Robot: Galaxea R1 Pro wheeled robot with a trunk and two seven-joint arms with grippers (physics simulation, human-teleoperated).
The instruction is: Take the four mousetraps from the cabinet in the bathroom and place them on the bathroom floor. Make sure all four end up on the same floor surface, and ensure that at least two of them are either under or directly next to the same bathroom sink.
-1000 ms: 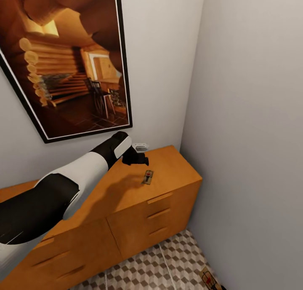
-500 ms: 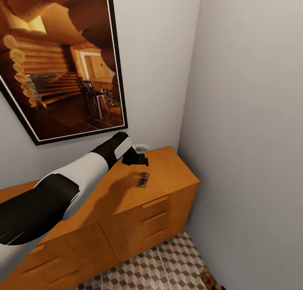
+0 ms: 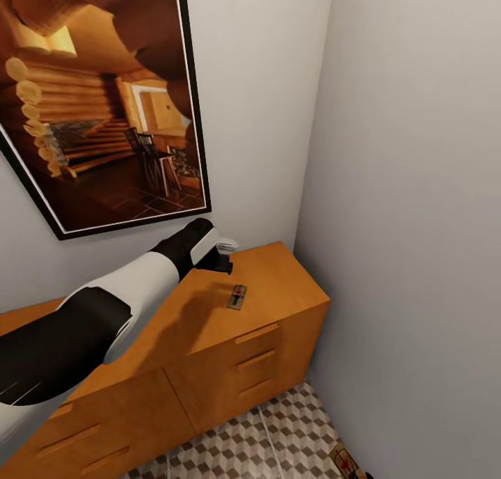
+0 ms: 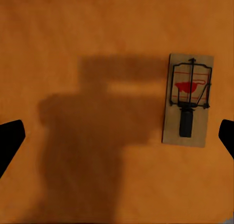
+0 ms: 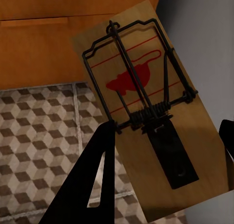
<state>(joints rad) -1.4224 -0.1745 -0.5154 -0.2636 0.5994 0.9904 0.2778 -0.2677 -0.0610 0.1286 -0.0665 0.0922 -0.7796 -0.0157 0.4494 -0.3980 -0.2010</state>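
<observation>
One mousetrap (image 3: 237, 296) is lying flat on the top of the orange-brown cabinet (image 3: 278, 340), near its right end, with its long side running from near to far. The left gripper (image 3: 221, 260) is hanging over the cabinet top just to the far left of that trap, its fingers spread wide apart and holding nothing. The right gripper (image 5: 165, 136) is squeezing a second mousetrap (image 5: 146, 112), which is tilting above the bathroom floor (image 5: 39, 136).

Orange-brown cabinet (image 3: 236, 354); tan mousetrap (image 4: 187, 100) with black wire and red spot; bathroom floor (image 3: 264, 444) — brown, beige and grey cube tiles; black fingers (image 5: 92, 185); pale grey walls (image 3: 410, 186) — plain
</observation>
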